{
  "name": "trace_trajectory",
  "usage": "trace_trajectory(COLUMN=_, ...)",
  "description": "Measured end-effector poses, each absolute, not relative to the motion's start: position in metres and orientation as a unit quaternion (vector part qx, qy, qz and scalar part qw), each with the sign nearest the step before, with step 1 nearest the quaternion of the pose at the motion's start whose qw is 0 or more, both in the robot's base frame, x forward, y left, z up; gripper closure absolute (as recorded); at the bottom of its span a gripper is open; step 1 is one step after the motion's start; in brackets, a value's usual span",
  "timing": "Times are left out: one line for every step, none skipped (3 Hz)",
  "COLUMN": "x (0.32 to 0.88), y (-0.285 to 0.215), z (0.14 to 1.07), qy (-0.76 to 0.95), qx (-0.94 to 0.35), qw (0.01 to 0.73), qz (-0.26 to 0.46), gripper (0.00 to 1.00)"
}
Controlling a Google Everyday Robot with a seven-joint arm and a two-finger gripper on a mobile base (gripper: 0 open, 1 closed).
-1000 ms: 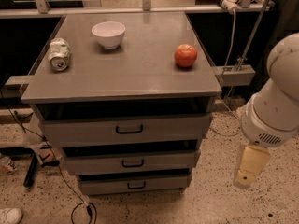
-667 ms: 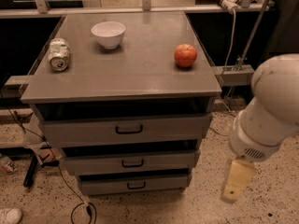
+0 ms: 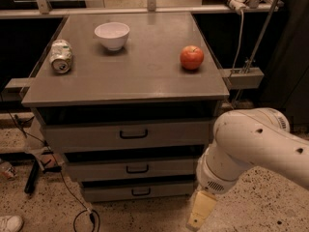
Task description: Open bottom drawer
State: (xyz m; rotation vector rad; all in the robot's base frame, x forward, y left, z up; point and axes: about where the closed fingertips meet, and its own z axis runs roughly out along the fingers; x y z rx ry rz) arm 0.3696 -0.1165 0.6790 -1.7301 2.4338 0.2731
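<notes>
Gripper (image 3: 197, 217) hangs low under the worktop's (image 3: 145, 81) front right corner, close to the floor and near the right end of the bottom drawer (image 3: 108, 193). Released or clenched: cannot tell from this angle.

Bottom drawer is the lowest of three below the worktop's front edge. It looks shut. Its small black handle (image 3: 141, 192) sits mid-front, apart from the gripper and to its left.

Step in hand, by my reading: the approach, no contact yet. The next move calls for shifting left to handle height, taking the bar squarely, then pulling straight out.

Bowl (image 3: 112, 34), apple (image 3: 191, 57) and can (image 3: 61, 56) sit on top, not involved.
</notes>
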Motion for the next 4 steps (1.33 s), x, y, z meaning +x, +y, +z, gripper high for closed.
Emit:
trace_trajectory(x=0.37, y=-0.116, z=0.679, qy=0.81, qx=-0.576, qw=0.071, qz=0.091, gripper=0.0)
trace_trajectory(x=0.369, y=-0.1, z=0.639, qy=0.808, qx=-0.576, qw=0.061, qz=0.108, gripper=0.0)
trace_trajectory(x=0.376, y=-0.082, z=0.583, qy=0.808, qx=-0.572, qw=0.06, qz=0.129, gripper=0.0)
trace_trajectory(x=0.378, y=-0.069, z=0.52, qy=0.813, qx=-0.557, qw=0.056, qz=0.162, gripper=0.0)
